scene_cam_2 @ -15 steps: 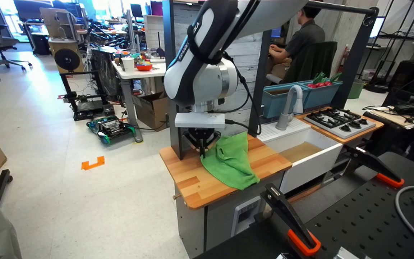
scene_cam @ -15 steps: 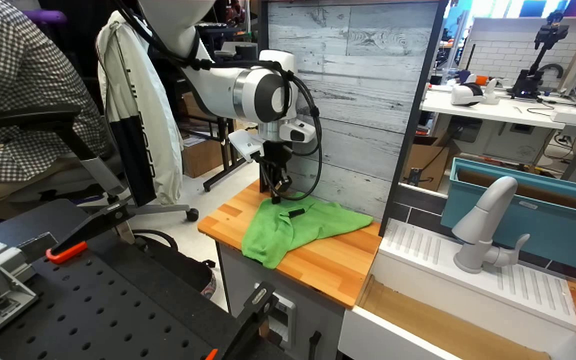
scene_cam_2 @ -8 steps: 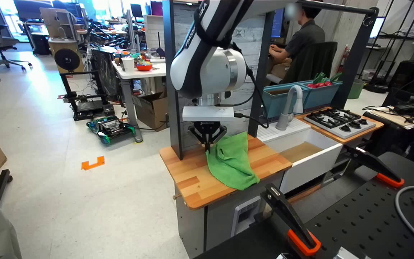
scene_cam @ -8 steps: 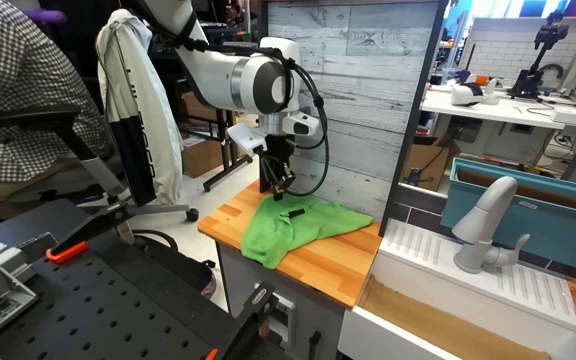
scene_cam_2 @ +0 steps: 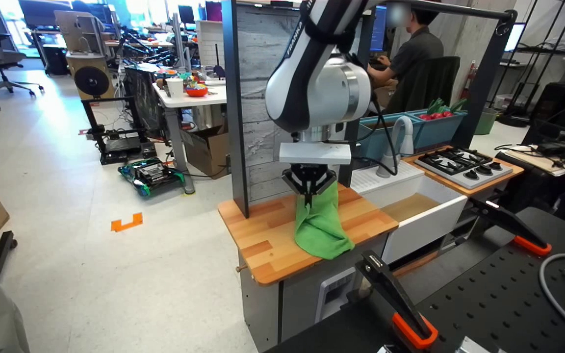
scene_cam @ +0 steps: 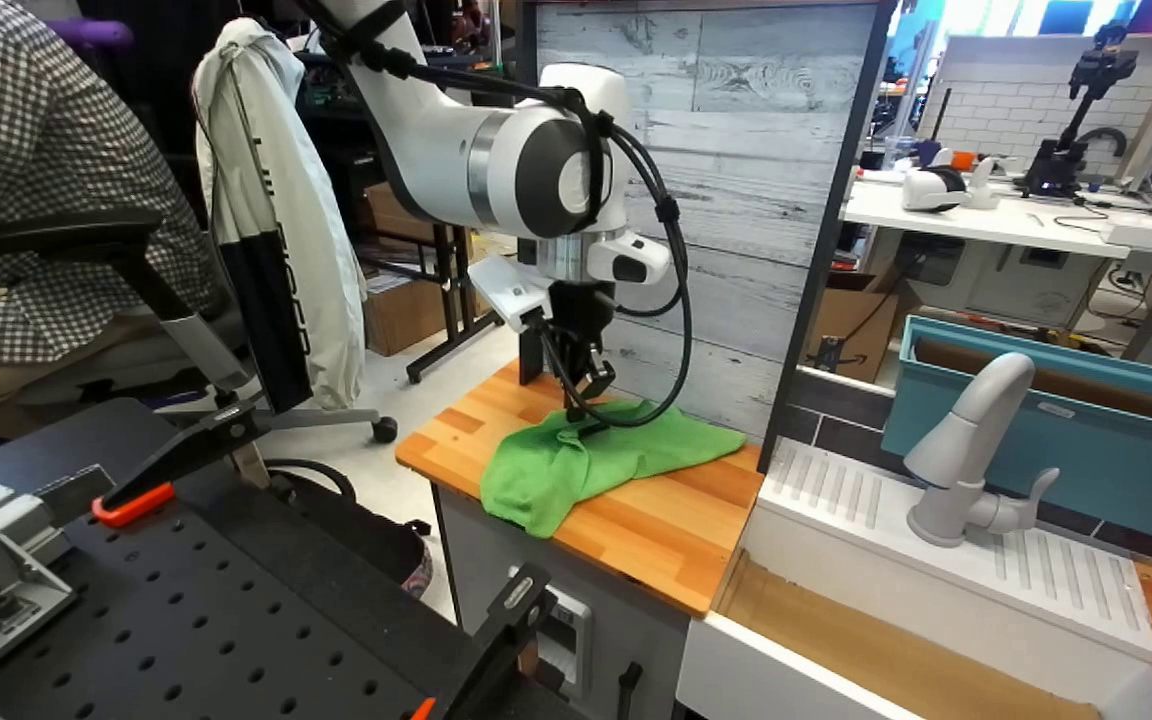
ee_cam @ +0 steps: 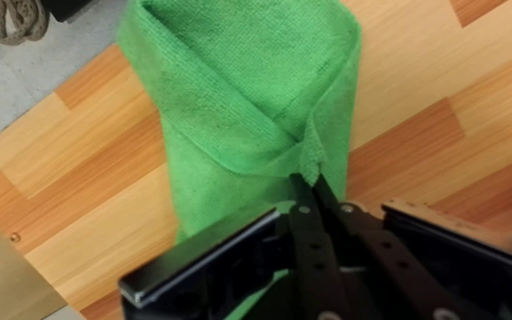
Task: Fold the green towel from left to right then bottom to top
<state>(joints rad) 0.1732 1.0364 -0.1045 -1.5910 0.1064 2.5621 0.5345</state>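
Observation:
The bright green towel lies rumpled on the wooden countertop and shows in both exterior views. My gripper is over the towel's left part in that view, low and pointing down. In the wrist view, the closed fingertips pinch a small tip of the towel, raised slightly. A flap of towel is folded over near the fingers, with an open pocket above it in the wrist view. A small dark patch shows on the towel beside the fingers. The towel beneath the gripper is partly hidden.
A grey plank wall stands close behind the towel. A white sink with a grey faucet adjoins the countertop. A black post rises at the countertop's back corner. Black clamps sit on the dark table in front.
My gripper has risen slightly and then moved right in both exterior views, carrying the towel's edge with it. The towel's left side is drawn inward, baring more wood there.

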